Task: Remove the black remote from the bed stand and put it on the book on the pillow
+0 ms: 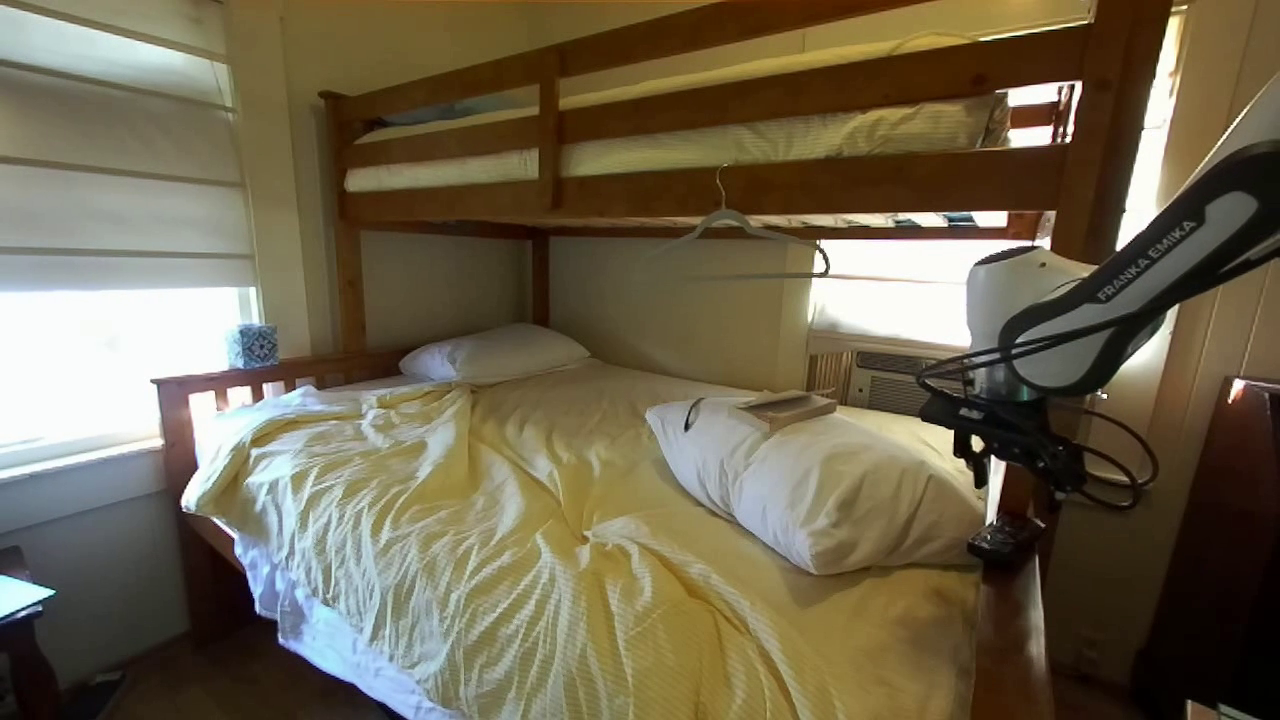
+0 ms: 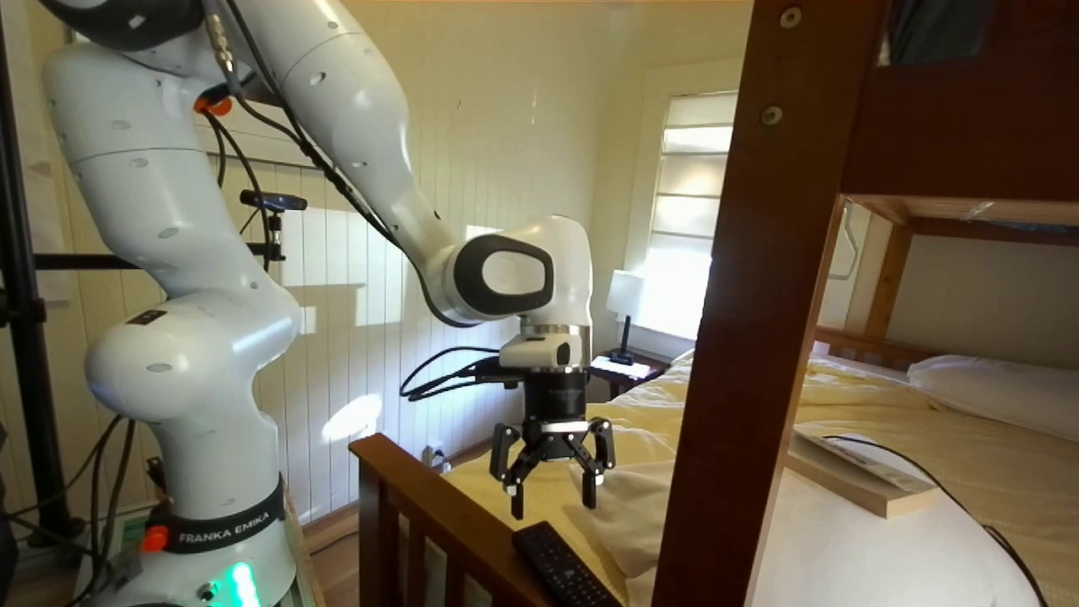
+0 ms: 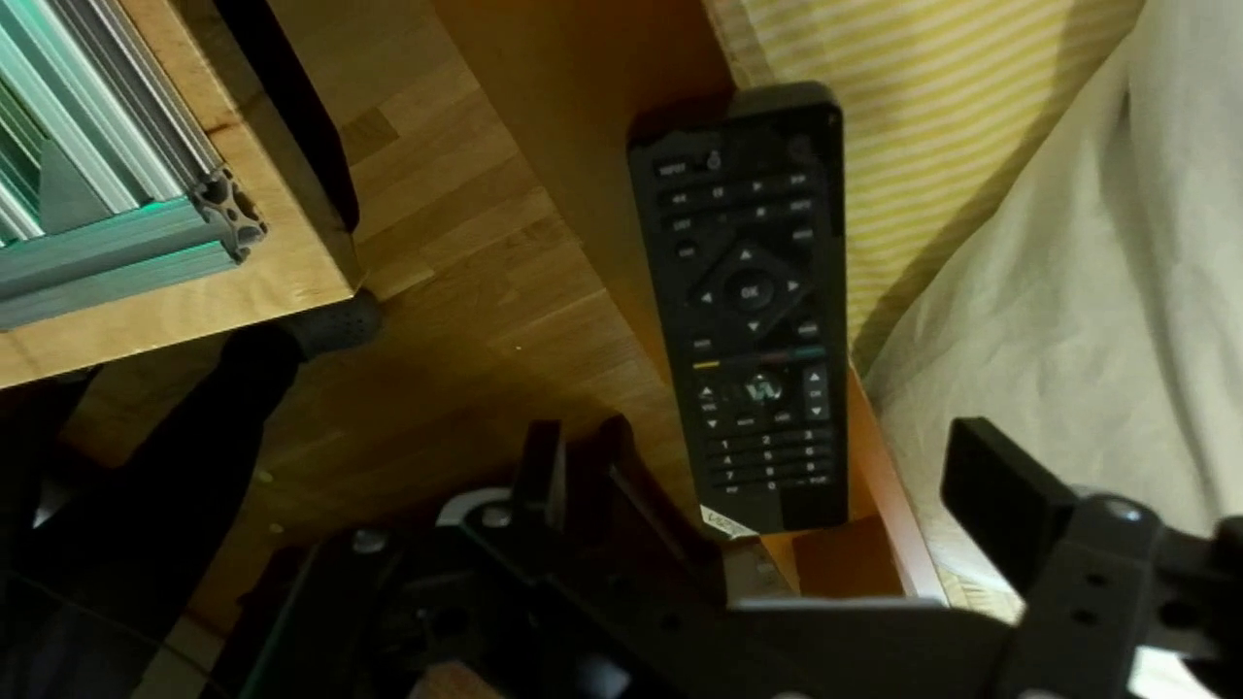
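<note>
The black remote (image 3: 753, 301) lies flat on the wooden bed-end rail (image 2: 438, 502), buttons up; it also shows in both exterior views (image 1: 1005, 540) (image 2: 563, 566). My gripper (image 2: 553, 501) is open and empty, fingers pointing down above the remote. In the wrist view the fingertips (image 3: 772, 476) stand apart on either side of the remote's lower end, not touching it. The large white pillow (image 1: 810, 490) lies on the bed beside the rail. The book (image 1: 790, 408) lies on top of it; the book also shows in an exterior view (image 2: 868, 480).
A thick wooden bunk post (image 2: 742, 337) stands between the gripper and the book in an exterior view. The upper bunk rail (image 1: 800, 185) and a hanger (image 1: 725, 220) are overhead. A thin black cord (image 2: 1003, 539) crosses the book and pillow. A smaller white pillow (image 1: 495, 352) lies farther back.
</note>
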Action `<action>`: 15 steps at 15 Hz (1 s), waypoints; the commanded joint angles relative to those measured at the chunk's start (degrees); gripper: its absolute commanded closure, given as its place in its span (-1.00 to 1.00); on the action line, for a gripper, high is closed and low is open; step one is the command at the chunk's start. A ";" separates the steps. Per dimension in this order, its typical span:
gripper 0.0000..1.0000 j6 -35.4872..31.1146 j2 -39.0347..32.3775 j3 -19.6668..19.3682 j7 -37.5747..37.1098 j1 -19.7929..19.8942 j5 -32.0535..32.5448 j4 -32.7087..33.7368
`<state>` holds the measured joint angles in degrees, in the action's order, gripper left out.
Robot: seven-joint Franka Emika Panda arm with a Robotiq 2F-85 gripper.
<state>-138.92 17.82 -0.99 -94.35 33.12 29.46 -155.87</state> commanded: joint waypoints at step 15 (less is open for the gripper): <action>-1.00 -13.70 -7.21 -9.46 13.14 -6.07 2.11 -2.78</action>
<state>-149.56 11.06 -9.17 -82.54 27.53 30.47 -156.94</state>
